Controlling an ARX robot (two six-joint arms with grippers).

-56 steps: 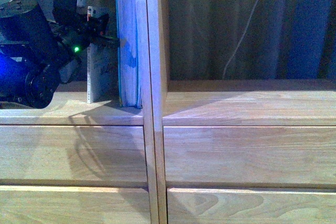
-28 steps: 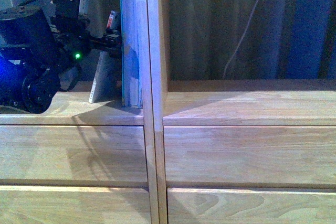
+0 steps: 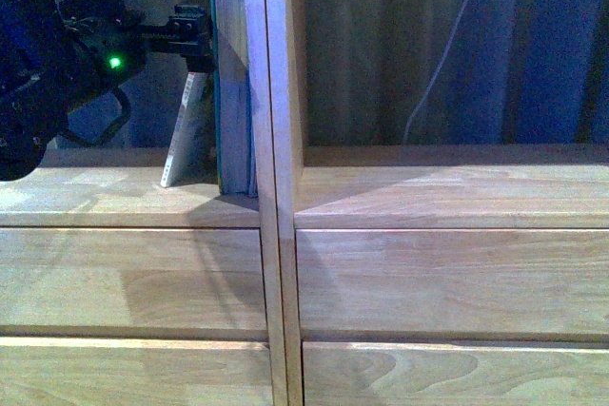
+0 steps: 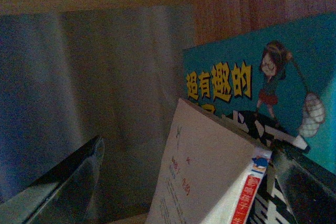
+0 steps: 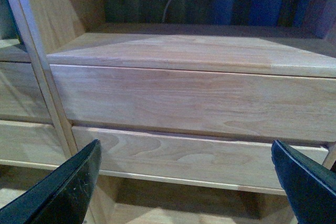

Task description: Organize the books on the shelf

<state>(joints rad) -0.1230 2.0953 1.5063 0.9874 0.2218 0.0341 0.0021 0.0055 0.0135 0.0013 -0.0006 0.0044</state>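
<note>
Pale wood shelf (image 3: 428, 187), grey curtain (image 3: 400, 45) behind; the white paperback (image 3: 186, 135) leans on the teal book (image 3: 231, 92), left gripper (image 3: 190, 30) spread wide around it, right gripper (image 5: 184, 182) agape.

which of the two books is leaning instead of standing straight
The thin white paperback: it tilts against the thick teal book, which stands upright against the central upright.

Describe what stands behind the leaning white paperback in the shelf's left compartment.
The thick teal book stands upright behind the white paperback, against the central upright. The paperback covers its lower cover.
</note>
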